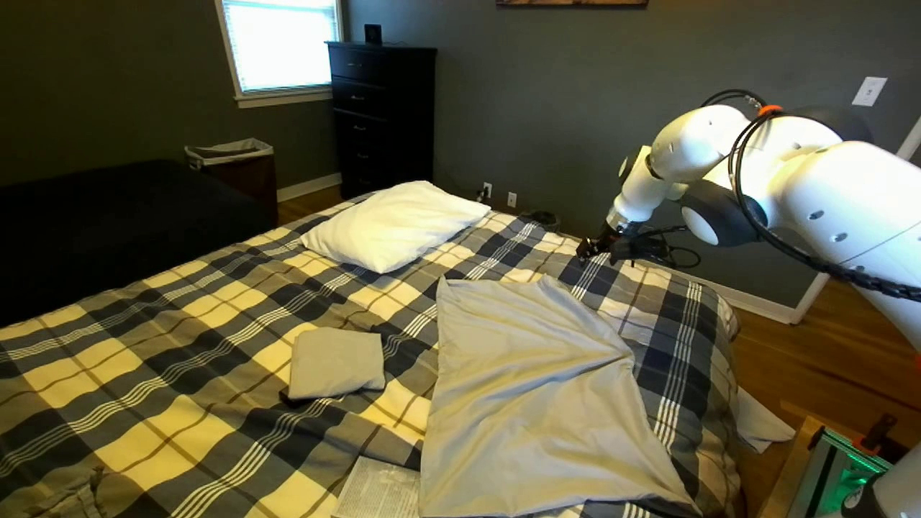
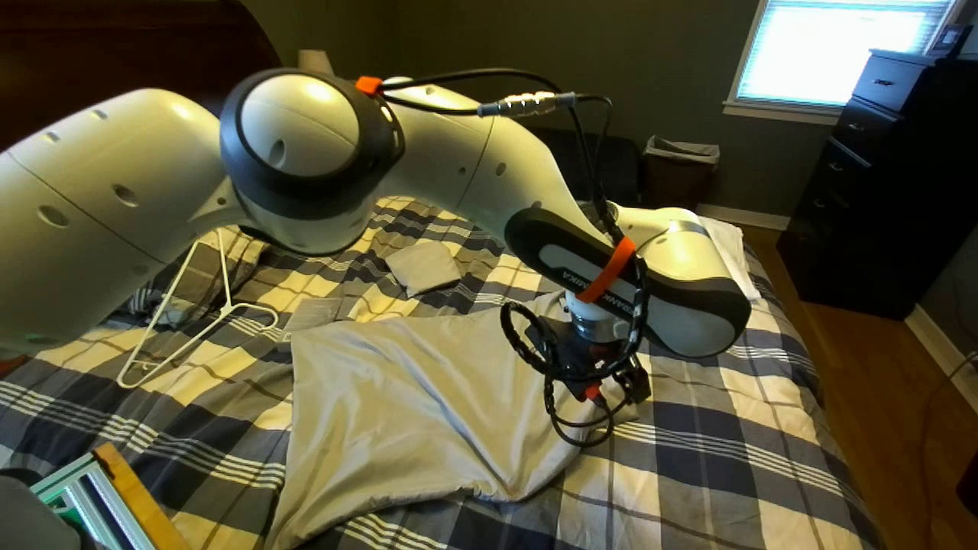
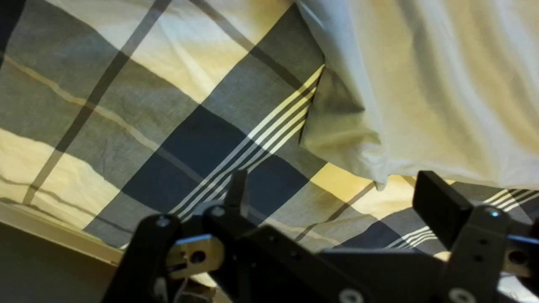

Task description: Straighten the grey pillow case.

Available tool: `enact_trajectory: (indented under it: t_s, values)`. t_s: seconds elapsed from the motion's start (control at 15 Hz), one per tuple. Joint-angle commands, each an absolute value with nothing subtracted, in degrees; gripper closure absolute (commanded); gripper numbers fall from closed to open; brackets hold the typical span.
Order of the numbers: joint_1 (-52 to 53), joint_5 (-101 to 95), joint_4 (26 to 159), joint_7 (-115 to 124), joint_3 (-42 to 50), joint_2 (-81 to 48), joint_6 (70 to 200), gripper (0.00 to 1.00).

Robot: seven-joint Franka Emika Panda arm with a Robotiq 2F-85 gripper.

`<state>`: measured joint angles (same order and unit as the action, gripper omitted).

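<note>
The grey pillow case (image 1: 518,403) lies spread on the plaid bed, with long wrinkles and a pinched fold on one long side. It also shows in an exterior view (image 2: 412,405), partly behind the arm. In the wrist view the pillow case (image 3: 454,92) fills the upper right. One corner is folded over, and its tip appears between the fingers. My gripper (image 3: 334,185) is open with nothing between its fingers. In an exterior view the gripper (image 1: 601,252) is above the bed, just beyond the pillow case's far end. Its fingertips are mostly hidden in an exterior view by cables and the wrist.
A plump white pillow (image 1: 396,226) lies toward the far end of the bed. A small folded grey cloth (image 1: 337,363) and a flat printed package (image 1: 378,489) lie beside the pillow case. A white hanger (image 2: 225,309) lies near the arm. The bed's edge (image 3: 63,235) shows in the wrist view.
</note>
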<state>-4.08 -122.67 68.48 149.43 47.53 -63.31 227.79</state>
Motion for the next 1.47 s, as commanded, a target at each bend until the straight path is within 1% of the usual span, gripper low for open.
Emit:
enact_trajectory:
  t_s: [0.0, 0.27, 0.6, 0.87, 0.93, 1.0, 1.07, 1.13, 1.2, 1.27, 1.33, 1.4]
  values:
    - [-4.88, -122.51, 65.94, 151.11, 47.66, -65.29, 229.51, 0.00]
    - [-5.18, -122.51, 64.70, 151.61, 47.69, -66.20, 229.87, 0.00]
    - [-7.74, -120.16, 54.96, 154.30, 45.59, -72.56, 230.58, 0.00]
    - [-7.68, -119.87, 48.90, 160.10, 46.34, -78.13, 230.96, 0.00]
    - [-6.12, -115.71, 52.93, 155.89, 48.25, -78.02, 229.51, 0.05]
    - [-6.49, -115.01, 51.46, 156.25, 48.00, -79.20, 229.06, 0.16]
    - [-7.74, -116.36, 47.11, 159.82, 47.11, -81.20, 229.16, 0.30]
    - [-7.31, -115.26, 48.15, 159.26, 48.03, -81.49, 228.72, 0.32]
    - [-6.09, -111.89, 52.34, 155.61, 49.46, -80.96, 227.67, 0.39]
    - [-7.28, -113.88, 48.13, 159.56, 49.14, -82.44, 227.82, 0.47]
    - [-7.02, -112.60, 49.23, 158.90, 49.98, -82.50, 227.15, 0.56]
    - [-6.19, -110.09, 52.66, 156.20, 51.04, -81.82, 226.31, 0.63]
